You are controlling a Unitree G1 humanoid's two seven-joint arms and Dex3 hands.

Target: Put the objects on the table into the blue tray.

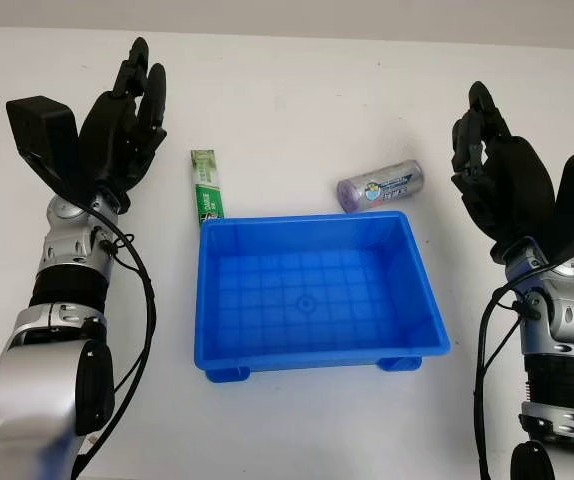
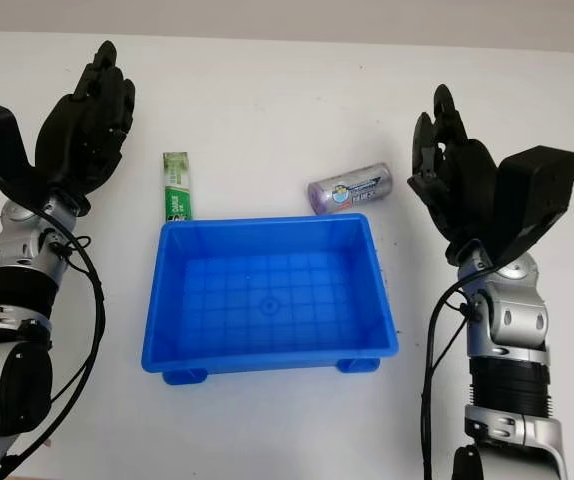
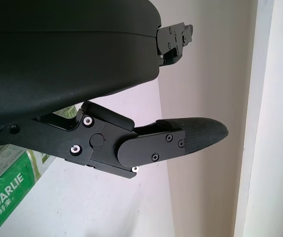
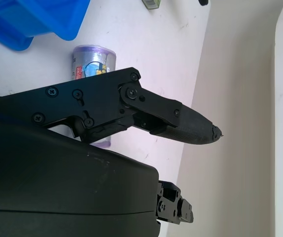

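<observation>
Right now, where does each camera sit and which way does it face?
Left eye, right eye: on the head, looking forward and down at the white table and the empty blue plastic tray; both forearms rise from the bottom edge.
Left wrist: beside the open left hand, sharing the green toothpaste box with the head views.
Right wrist: beside the open right hand, sharing the purple roll.

The table (image 1: 297,90) is seen from above and in front by both head eyes, set slightly apart; the tray (image 1: 222,300), carton (image 1: 206,186) and roll (image 2: 350,188) are shared. Each wrist camera is held very close to its hand's shell; the carton (image 3: 8,190) and apparently the roll (image 4: 93,61) are glimpsed.
</observation>
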